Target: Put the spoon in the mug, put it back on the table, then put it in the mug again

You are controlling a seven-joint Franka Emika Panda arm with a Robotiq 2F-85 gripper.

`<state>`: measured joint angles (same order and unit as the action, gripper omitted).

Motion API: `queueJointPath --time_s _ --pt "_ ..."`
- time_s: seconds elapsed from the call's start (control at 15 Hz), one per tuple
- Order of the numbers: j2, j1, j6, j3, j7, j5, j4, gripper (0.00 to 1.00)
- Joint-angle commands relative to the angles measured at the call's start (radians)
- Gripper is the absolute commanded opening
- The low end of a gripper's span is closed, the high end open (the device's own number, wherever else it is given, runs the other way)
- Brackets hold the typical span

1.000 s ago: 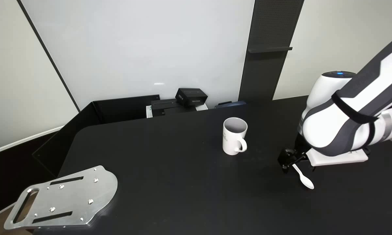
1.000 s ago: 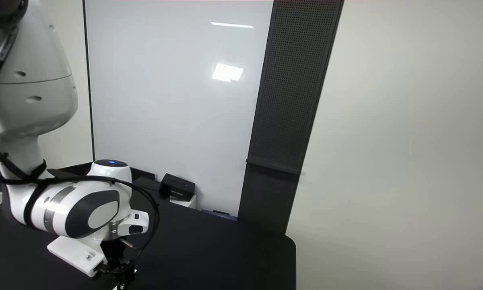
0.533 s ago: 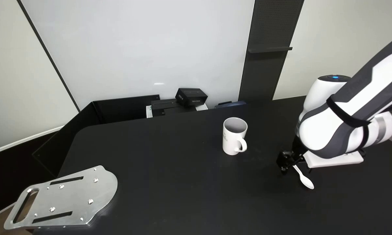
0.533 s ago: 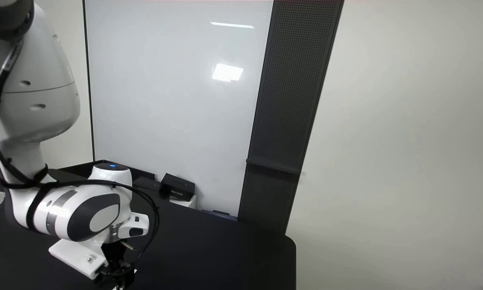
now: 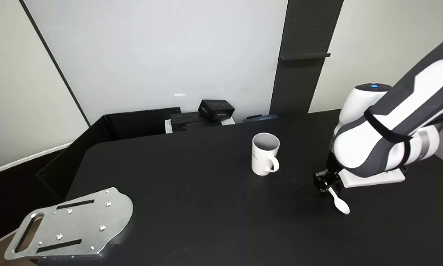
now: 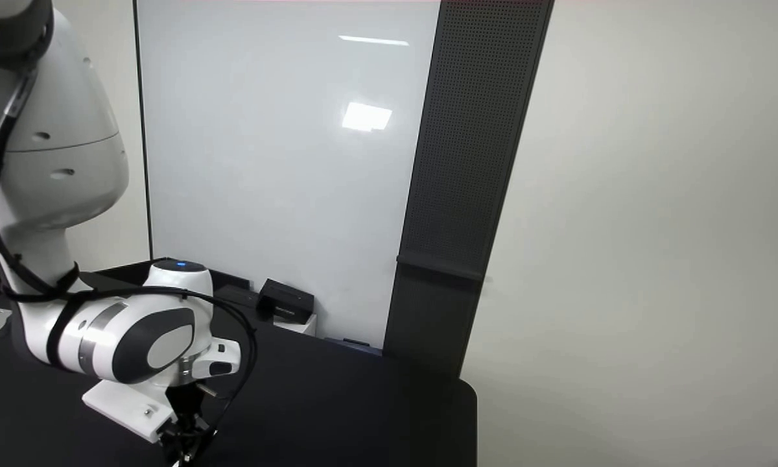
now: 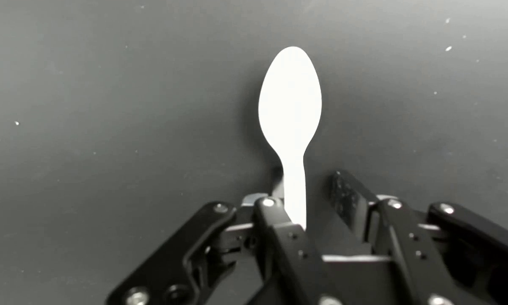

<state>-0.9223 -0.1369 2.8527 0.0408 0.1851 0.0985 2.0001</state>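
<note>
The white spoon (image 7: 291, 101) lies on the black table (image 5: 192, 192), its bowl pointing away from my gripper (image 7: 308, 182) in the wrist view. Its handle runs between the fingers, right beside the left one, while a gap separates it from the right finger (image 7: 349, 199). My jaws are part-way together but open. The handle's end is hidden behind the left finger. In an exterior view the spoon's bowl (image 5: 341, 205) shows below the gripper (image 5: 328, 184). Upright and to the left of it stands the white mug (image 5: 260, 159), handle towards the viewer; the mug is out of view elsewhere.
A grey metal plate with holes (image 5: 77, 225) lies at the table's near left corner. Behind the far edge are black boxes (image 5: 216, 110) and a whiteboard (image 5: 155, 55). In an exterior view the arm (image 6: 149, 337) covers much of the table.
My fingers have come closer together around the spoon's handle. The arm has shifted slightly left in an exterior view, and the spoon has slid a little left too. The mug has not moved.
</note>
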Motion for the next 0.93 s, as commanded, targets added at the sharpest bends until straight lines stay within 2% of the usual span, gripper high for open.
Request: queueJointPath --time_s 0.0,0.13,0.27,0.87 --pt "-0.012 -0.007 -0.018 0.006 0.018 -0.004 -0.028 0.04" --pt "-0.003 -0.012 -0.023 0.009 0.021 -0.005 -0.027 0.00" --pt "0.004 -0.017 -0.026 0.007 0.027 -0.002 -0.029 0.03" --pt "0.057 -0.015 -0.092 -0.057 0.100 0.099 -0.099 0.03"
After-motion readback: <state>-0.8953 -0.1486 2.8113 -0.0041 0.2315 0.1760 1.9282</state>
